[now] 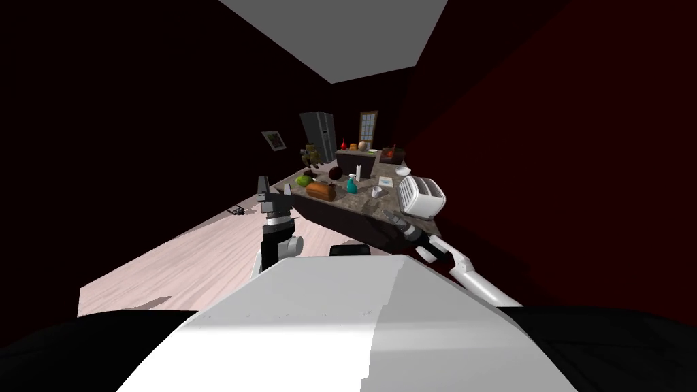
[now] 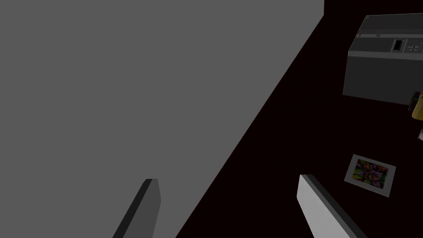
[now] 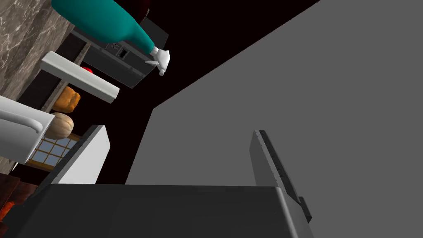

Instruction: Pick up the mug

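The mug (image 1: 376,192) is small and white and stands on the marbled counter (image 1: 359,203), between a teal spray bottle (image 1: 352,185) and a white toaster (image 1: 420,196). My right gripper (image 1: 393,216) reaches over the counter's near edge, just short of the mug. In the right wrist view the gripper (image 3: 179,134) is open, and the mug (image 3: 16,128) lies outside one finger, not between the two. The spray bottle (image 3: 107,22) lies beyond it on the counter (image 3: 20,37). My left gripper (image 1: 263,185) is raised left of the counter, open (image 2: 227,179) and holding nothing.
A brown loaf (image 1: 321,191), a green apple (image 1: 303,181) and a dark round thing (image 1: 335,173) sit on the counter's left part. A flat white piece (image 1: 385,182) lies behind the mug. A second counter (image 1: 357,162) and a grey fridge (image 1: 318,136) stand farther back. A dark red wall runs along the right.
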Motion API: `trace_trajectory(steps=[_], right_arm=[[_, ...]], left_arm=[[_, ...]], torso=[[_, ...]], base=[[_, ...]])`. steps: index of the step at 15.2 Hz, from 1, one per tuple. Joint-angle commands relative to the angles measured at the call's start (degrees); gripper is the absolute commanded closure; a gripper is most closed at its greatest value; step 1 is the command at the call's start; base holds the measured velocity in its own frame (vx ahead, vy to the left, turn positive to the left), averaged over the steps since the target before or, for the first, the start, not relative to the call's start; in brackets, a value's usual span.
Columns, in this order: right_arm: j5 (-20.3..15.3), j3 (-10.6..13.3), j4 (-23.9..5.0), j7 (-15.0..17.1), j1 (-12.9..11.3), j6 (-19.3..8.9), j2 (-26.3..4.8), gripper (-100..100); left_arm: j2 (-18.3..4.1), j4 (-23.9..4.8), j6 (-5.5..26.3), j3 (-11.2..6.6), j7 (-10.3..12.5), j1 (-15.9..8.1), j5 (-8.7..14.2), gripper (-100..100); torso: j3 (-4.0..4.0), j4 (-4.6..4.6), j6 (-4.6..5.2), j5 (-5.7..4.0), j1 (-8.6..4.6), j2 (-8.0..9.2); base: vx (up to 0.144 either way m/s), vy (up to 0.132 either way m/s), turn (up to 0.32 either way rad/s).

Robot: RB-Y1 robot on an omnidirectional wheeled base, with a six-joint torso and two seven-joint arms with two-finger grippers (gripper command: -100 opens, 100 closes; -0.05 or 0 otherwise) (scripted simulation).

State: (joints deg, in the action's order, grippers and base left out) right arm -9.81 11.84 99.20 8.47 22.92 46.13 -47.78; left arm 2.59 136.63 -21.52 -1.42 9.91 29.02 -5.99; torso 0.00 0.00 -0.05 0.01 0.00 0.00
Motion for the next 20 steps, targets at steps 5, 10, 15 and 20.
trace_trajectory(steps=[5, 10, 15, 20], right_arm=[[-1.7, 1.3, -3.6, 0.6, -0.8, 1.3, -7.2, -100], [-4.4, 3.5, -8.9, 1.4, -1.9, 3.0, -13.5, -100], [-5.8, 4.6, -11.6, 1.8, -2.5, 3.9, -19.3, -100], [-8.5, 6.9, -16.8, 2.6, -3.5, 5.6, -25.3, -100]], left_arm=[[0.0, 0.0, 0.0, -0.01, 0.0, 0.0, 0.0, 0], [0.0, 0.0, 0.0, -0.01, 0.0, 0.0, 0.0, 0], [0.0, 0.0, 0.0, 0.00, 0.0, 0.0, 0.0, 0], [0.0, 0.0, 0.0, -0.01, 0.0, 0.0, 0.0, 0]], torso=[[-0.03, -0.01, 0.04, 0.00, -0.02, -0.04], [-0.03, -0.01, 0.06, 0.00, -0.03, -0.04], [-0.07, -0.03, 0.00, 0.00, -0.01, -0.12], [-0.06, -0.02, 0.04, 0.01, 0.00, -0.10]], base=[[0.005, 0.011, 0.140], [0.010, 0.011, 0.155], [0.018, 0.009, 0.209], [0.019, 0.008, 0.171]])
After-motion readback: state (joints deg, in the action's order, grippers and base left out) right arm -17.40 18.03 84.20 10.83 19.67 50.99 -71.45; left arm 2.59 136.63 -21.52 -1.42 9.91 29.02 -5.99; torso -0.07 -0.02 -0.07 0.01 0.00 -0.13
